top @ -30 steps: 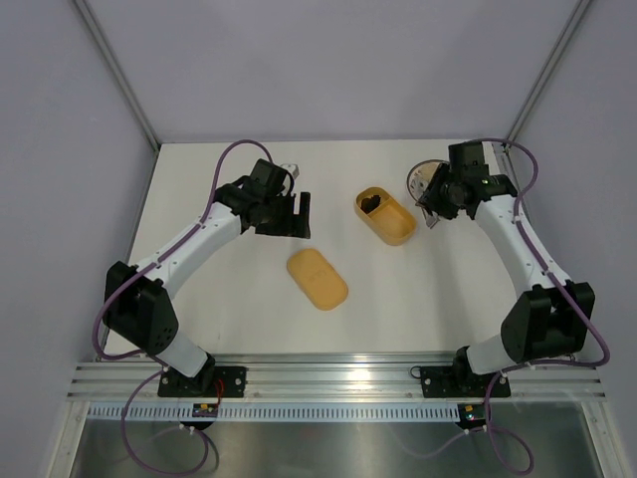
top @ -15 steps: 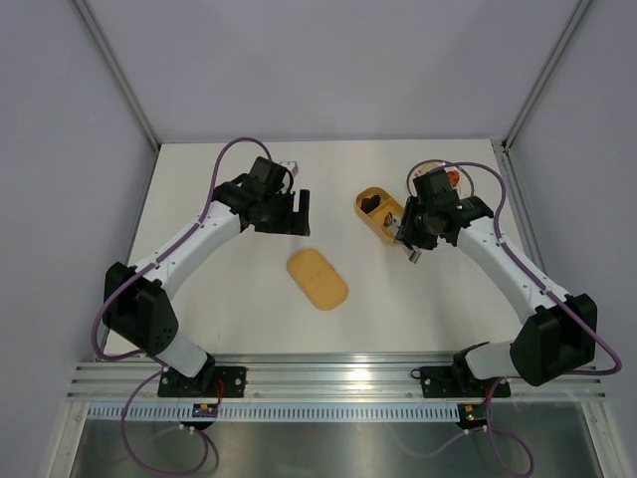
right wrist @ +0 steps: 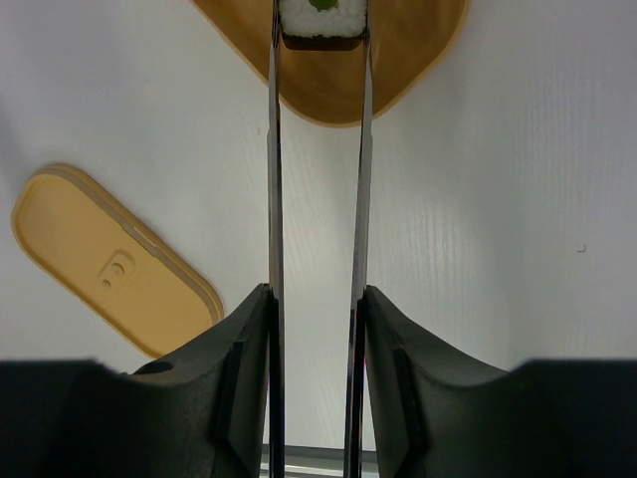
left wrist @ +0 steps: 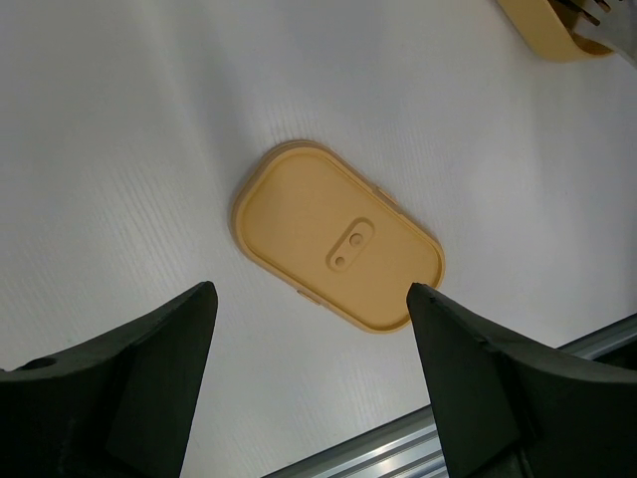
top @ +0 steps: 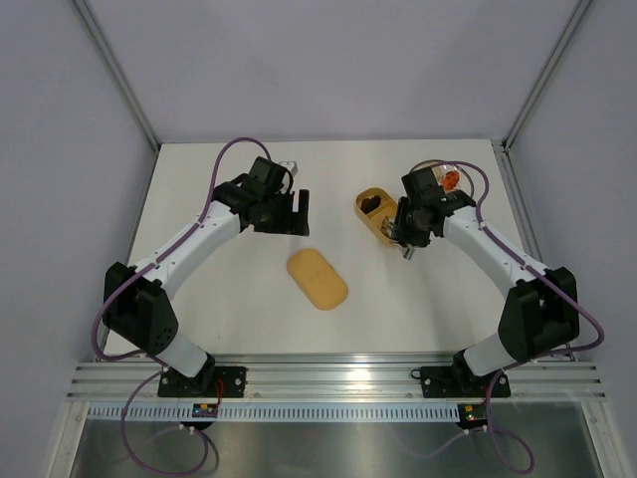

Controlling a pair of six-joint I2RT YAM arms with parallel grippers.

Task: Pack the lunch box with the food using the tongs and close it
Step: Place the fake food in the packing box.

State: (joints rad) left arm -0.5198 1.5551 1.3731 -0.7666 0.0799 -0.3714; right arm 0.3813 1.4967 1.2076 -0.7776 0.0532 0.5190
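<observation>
A: Whereabouts of the sushi slice (right wrist: pixel 320 18)?
B: Pinched at the tips of the tongs (right wrist: pixel 274 179), right above the near rounded end of the lunch box (right wrist: pixel 408 50); straight down from here, by the look of it
A: Right jaws?
B: Closed on the tongs' arms. Left jaws spread wide, gripping nothing, hanging over the lid (left wrist: pixel 338 249)
A: Box's long axis?
B: Diagonal on the desk (top: pixel 219 299), roughly in line with the tongs. Dark piece (top: pixel 370 203) already in the far compartment
A: Anything in the way?
B: No obstacle visible between slice and box. Plate (top: pixel 434 176) just beyond the right arm; lid flat, well apart from the box, nearer the left arm, so likely that side's job
</observation>
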